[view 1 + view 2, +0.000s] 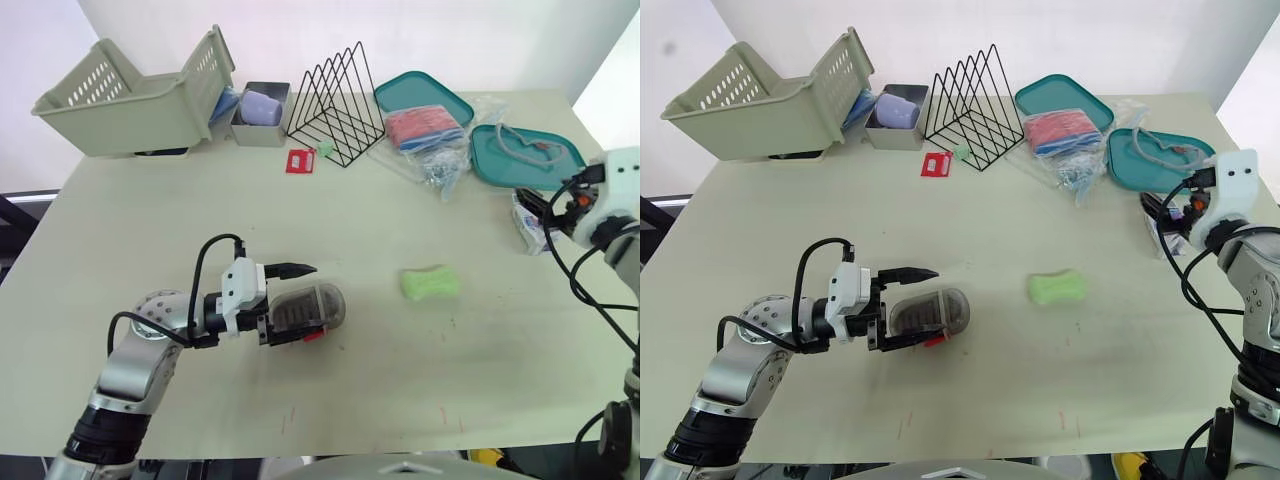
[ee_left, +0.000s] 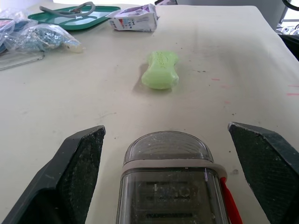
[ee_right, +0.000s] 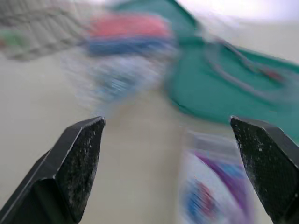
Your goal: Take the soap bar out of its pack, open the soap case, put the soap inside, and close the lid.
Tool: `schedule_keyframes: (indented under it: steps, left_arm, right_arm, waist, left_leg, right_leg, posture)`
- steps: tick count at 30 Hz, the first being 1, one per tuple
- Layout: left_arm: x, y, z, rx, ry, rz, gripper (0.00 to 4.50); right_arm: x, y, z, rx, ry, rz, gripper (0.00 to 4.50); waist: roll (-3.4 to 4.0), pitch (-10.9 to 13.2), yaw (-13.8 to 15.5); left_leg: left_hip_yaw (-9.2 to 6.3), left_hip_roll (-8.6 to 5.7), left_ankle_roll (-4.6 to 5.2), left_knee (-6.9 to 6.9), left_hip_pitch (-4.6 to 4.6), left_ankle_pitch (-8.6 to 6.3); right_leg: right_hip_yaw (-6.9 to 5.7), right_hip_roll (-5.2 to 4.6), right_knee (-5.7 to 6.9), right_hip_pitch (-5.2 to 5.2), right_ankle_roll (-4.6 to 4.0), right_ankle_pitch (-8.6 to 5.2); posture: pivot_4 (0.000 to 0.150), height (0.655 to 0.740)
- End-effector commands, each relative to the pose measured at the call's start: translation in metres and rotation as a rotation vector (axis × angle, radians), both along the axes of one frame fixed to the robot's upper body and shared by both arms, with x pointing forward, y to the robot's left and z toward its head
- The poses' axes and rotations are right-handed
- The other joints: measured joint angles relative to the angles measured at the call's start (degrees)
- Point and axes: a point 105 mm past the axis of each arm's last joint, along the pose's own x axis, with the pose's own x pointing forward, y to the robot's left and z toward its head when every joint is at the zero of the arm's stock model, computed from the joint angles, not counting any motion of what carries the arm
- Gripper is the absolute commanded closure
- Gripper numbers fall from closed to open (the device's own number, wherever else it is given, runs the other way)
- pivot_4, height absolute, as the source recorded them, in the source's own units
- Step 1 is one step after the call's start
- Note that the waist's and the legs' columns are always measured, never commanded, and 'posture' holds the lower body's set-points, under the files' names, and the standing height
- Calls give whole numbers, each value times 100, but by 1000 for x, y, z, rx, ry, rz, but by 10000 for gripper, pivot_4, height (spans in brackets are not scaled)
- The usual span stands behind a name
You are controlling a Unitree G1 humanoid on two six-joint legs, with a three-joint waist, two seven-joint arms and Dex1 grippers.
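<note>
A bare green soap bar (image 1: 430,283) lies on the table right of centre, also seen from the left wrist (image 2: 160,70). The translucent grey soap case (image 1: 305,310) lies with its lid down and a red clasp at one side. My left gripper (image 1: 312,302) is open, one finger on each side of the case (image 2: 168,177), not pressing on it. The white and purple soap pack (image 1: 528,225) lies near the right edge. My right gripper (image 1: 535,203) hovers open just over the pack (image 3: 219,186), holding nothing.
At the back stand a beige basket (image 1: 130,95), a grey box (image 1: 262,115) holding a purple cup, a black wire rack (image 1: 335,100), two teal trays (image 1: 525,155) and clear bags (image 1: 435,150). A red card (image 1: 300,161) lies near the rack.
</note>
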Motion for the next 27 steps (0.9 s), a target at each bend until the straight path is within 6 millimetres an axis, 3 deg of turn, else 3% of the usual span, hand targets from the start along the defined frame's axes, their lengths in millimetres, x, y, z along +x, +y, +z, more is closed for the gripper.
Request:
schedule_keyframes:
  steps: [1,4,8,14,27]
  left_arm:
    - [1,-1,4,7,-12,-8,0]
    - [3,1,5,15,-4,1,0]
    - [2,3,2,53,24,-10,0]
    - [-1,3,0,123,50,-37,0]
    - [-5,10,-15,301,96,-54,0]
  right_arm:
    - [-32,20,-8,-13,-35,345,546]
    - [-52,20,-24,-29,0,543,546]
    - [-68,4,-49,-160,47,748,546]
    - [-69,-13,-56,-231,35,797,546]
    - [-68,-18,-69,-262,8,788,546]
  waist:
    - [0,0,29]
    - [-2,2,37]
    - [-2,3,-1]
    - [-1,5,-24]
    - [-2,5,-8]
  left_leg:
    - [-1,0,3,0,-5,-2]
    - [7,-2,11,5,-8,-7]
    - [10,-1,11,11,9,-6]
    - [8,1,11,10,21,-6]
    - [8,1,11,13,20,-6]
  right_leg:
    - [-2,-2,-2,0,0,0]
    - [1,-7,-8,0,1,0]
    - [5,-4,4,10,2,1]
    - [4,-1,5,20,1,0]
    - [5,-4,7,20,0,1]
  posture:
    - [1500,7400]
    - [1500,7400]
    - [1500,7400]
    - [1500,7400]
    - [1500,7400]
